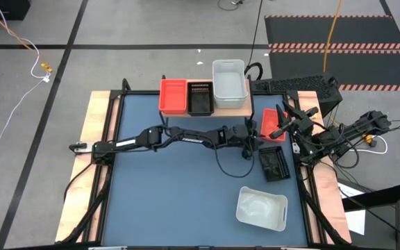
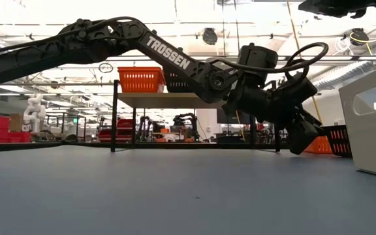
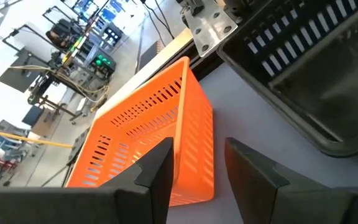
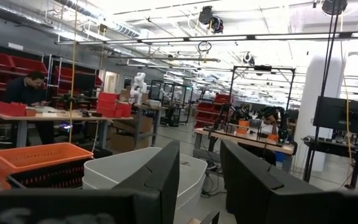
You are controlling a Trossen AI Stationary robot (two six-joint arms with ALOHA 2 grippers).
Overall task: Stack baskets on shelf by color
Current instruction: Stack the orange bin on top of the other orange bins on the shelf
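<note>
left arm: stretched low across the surface toward the right side, wrist angled downward | left gripper (image 1: 253, 141): fingers (image 3: 157, 171) spread apart, holding nothing | right arm: folded at the right edge of the surface, raised | right gripper (image 1: 282, 119): fingers (image 4: 160, 177) parted, holding nothing

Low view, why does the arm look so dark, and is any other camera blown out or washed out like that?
Low view: bright ceiling lights behind leave the left arm and left gripper almost silhouetted. Left wrist view: the room beyond the red basket is blown out to white. Right wrist view: ceiling strip lights glare, and the near fingers are dark and soft. High view: evenly lit, with faint shadows on the table.
</note>
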